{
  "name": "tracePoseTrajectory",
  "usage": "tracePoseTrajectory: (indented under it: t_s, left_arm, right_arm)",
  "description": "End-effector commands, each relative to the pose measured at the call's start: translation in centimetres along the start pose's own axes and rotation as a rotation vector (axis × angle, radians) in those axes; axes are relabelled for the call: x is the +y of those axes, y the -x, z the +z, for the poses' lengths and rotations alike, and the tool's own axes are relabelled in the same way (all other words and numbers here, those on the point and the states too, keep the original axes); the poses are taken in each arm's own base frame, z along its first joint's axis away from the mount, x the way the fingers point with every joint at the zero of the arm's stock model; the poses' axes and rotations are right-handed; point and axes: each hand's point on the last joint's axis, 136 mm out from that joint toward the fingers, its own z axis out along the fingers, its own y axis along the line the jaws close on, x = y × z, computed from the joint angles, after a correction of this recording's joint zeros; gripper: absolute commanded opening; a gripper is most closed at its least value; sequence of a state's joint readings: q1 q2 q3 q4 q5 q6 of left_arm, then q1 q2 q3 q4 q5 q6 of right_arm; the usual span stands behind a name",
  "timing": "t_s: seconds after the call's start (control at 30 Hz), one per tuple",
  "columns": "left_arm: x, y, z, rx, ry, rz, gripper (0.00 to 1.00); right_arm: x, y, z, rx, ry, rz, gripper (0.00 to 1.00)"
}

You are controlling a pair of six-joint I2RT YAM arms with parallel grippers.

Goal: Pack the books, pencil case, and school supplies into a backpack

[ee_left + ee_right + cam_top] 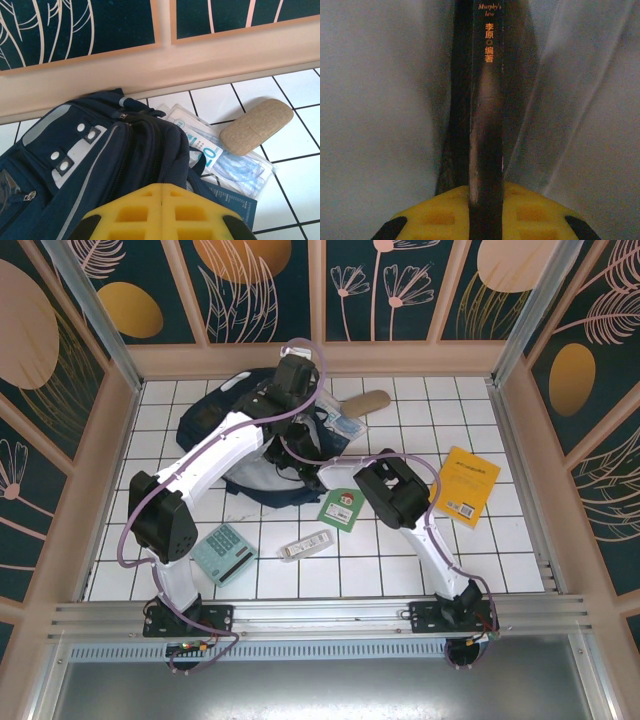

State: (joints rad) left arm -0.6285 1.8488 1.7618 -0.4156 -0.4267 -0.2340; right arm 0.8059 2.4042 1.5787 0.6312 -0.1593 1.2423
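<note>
- Your right gripper (486, 202) is clamped on a dark book (486, 125). The lettered spine runs straight out between the fingers, with pale lining (380, 125) close on both sides, so the book looks to be inside the backpack (262, 455).
- Treat that book as thin, stiff and glossy. It is pinched by one edge and could pivot or slip if the grip loosens.
- Your left gripper (161, 212) is closed, fingers together, right at the top of the backpack. I cannot tell whether it pinches any fabric.
- The backpack lies near the worktop's far edge, left of middle. It is soft and floppy, so expect the mouth to sag unless it is held open.
- The pencil case (256, 125) sits toward the far edge, just right of the backpack, overlapping the clear packet (235, 167). It looks firm-shelled, so take it across its narrow width.
- The packet looks limp and slick and rests on a dark blue book (232, 206). Lifting it alone may drag the book with it.
</note>
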Motion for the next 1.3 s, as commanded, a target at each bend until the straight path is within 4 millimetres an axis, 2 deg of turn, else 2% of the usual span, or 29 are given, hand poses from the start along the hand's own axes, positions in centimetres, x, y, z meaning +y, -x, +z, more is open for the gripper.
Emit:
tracePoseTrajectory:
  t_s: [0.0,0.2,0.33,0.53,0.6,0.67,0.77,0.87,0.9,1.07,1.27]
  left_arm:
    - [0.4,3.8,-1.7,-0.111,-0.011,-0.067,0.0]
    - [0.7,4.0,-1.8,-0.119,0.004,-0.081,0.0]
    - [0.7,4.0,-1.8,-0.117,0.003,-0.083,0.0]
    - [0.6,4.2,-2.0,-0.118,-0.008,-0.09,0.0]
    - [0.4,4.2,-2.0,-0.118,-0.015,-0.091,0.0]
    - [0.3,4.1,-1.9,-0.115,-0.017,-0.088,0.0]
    - [0.3,4.0,-1.7,-0.11,-0.018,-0.084,0.0]
    - [0.3,3.9,-1.7,-0.108,-0.012,-0.079,0.0]
    - [0.5,4.0,-1.8,-0.111,-0.009,-0.078,0.0]
    - [0.7,4.1,-1.9,-0.116,-0.003,-0.075,0.0]
    - [0.8,4.0,-1.8,-0.113,0.001,-0.074,0.0]
  right_arm:
    - [1.5,-0.5,-1.5,-0.022,0.043,-0.019,0.0]
    - [2.0,4.0,-6.7,-0.279,0.073,0.022,0.0]
    - [2.9,6.0,-8.1,-0.384,0.102,0.047,0.0]
    - [2.7,7.0,-6.8,-0.461,0.108,0.082,0.0]
    - [2.5,7.2,-5.6,-0.461,0.084,0.074,0.0]
    - [2.1,6.5,-3.9,-0.419,0.09,0.1,0.0]
    - [1.8,4.3,-1.4,-0.351,0.091,0.117,0.01]
    - [2.1,2.4,0.1,-0.289,0.085,0.071,0.36]
    - [1.9,2.0,0.2,-0.271,0.079,0.064,0.41]
    - [0.9,1.9,-1.1,-0.238,0.019,0.039,0.56]
    - [-0.5,1.3,-1.1,-0.117,-0.179,-0.043,0.72]
